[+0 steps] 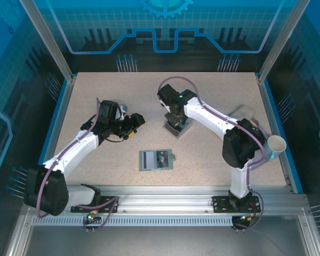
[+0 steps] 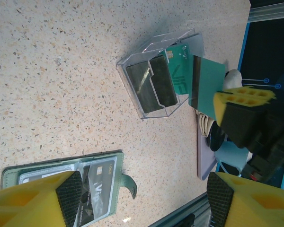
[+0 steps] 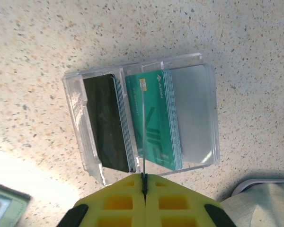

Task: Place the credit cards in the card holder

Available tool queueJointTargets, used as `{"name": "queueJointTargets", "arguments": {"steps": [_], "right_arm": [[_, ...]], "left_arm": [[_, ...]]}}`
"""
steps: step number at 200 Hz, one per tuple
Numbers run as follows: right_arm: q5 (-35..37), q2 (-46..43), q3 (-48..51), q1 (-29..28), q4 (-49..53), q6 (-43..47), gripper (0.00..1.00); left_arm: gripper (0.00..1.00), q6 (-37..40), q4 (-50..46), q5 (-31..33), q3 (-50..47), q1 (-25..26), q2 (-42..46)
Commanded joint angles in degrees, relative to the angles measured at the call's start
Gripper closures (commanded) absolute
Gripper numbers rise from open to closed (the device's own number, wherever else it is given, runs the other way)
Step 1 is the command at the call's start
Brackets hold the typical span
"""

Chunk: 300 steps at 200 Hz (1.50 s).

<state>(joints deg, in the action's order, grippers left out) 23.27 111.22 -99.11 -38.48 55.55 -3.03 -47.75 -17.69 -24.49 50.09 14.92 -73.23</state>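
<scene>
Fingers (image 3: 113, 203) of the right gripper (image 3: 143, 178) are pressed together on a teal card (image 2: 208, 85), held on edge over the clear box (image 3: 80, 123). From the right wrist the card is a thin line running straight out from the fingertips. In the box, dark cards (image 3: 104, 123), teal cards (image 3: 154, 123) and a whitish card (image 3: 194, 113) sit side by side, their long sides parallel.

The card holder (image 1: 156, 159) lies open and flat on the table (image 1: 96, 96), nearer the arm bases than the box, its long axis running left to right. A dark card (image 2: 97, 189) sits in one slot, and the tab (image 2: 128, 184) curls off one short edge.

The left gripper (image 2: 144, 198) hovers beside the holder, its pads (image 2: 68, 189) wide apart and holding nothing. A white cup (image 1: 277, 144) stands at the table's right edge, well clear.
</scene>
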Motion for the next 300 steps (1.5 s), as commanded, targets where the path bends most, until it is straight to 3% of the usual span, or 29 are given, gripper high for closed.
{"name": "queueJointTargets", "arguments": {"steps": [1, 28, 50, 75, 113, 159, 221, 268, 289, 300], "right_arm": [[-5.0, -3.8, -1.2, 0.7, 2.3, -4.9, 0.99], [-19.7, -12.2, 3.9, 3.5, -3.1, -13.0, 1.00], [-38.6, -20.5, 13.7, 7.7, -14.0, -21.0, 1.00], [-50.6, -26.9, 23.6, 10.1, -26.6, -31.1, 1.00], [-55.5, -31.1, 30.1, 11.0, -34.6, -38.1, 1.00], [-60.2, -31.0, 33.2, 11.4, -39.6, -41.2, 1.00], [-62.2, -29.6, 34.5, 12.1, -41.7, -42.8, 1.00], [-64.1, -28.0, 34.2, 12.7, -41.6, -42.5, 0.95], [-66.4, -27.6, 34.6, 12.9, -43.6, -43.5, 0.82], [-68.3, -27.1, 35.0, 13.1, -46.0, -44.8, 0.81]], "left_arm": [[0.27, -0.3, 0.8, -2.1, -0.5, -0.6, -0.1], [0.27, -1.2, 3.9, -3.9, -1.1, -0.6, 0.4], [0.26, -2.3, 9.4, -8.5, -2.2, -0.6, 0.2], [0.26, -5.8, 17.4, -14.4, -3.9, -0.3, -0.9], [0.25, -8.2, 26.2, -20.4, -3.9, 1.7, -2.4], [0.30, -9.3, 29.9, -22.8, -2.2, 4.7, -4.2], [0.61, -11.1, 33.8, -24.2, -2.2, 4.8, -3.9], [0.96, -10.7, 32.9, -23.7, -1.6, 4.7, -3.1], [1.00, -10.9, 33.0, -23.9, -1.4, 4.7, -2.8], [1.00, -11.2, 33.5, -24.2, -1.3, 4.7, -2.9]]}}
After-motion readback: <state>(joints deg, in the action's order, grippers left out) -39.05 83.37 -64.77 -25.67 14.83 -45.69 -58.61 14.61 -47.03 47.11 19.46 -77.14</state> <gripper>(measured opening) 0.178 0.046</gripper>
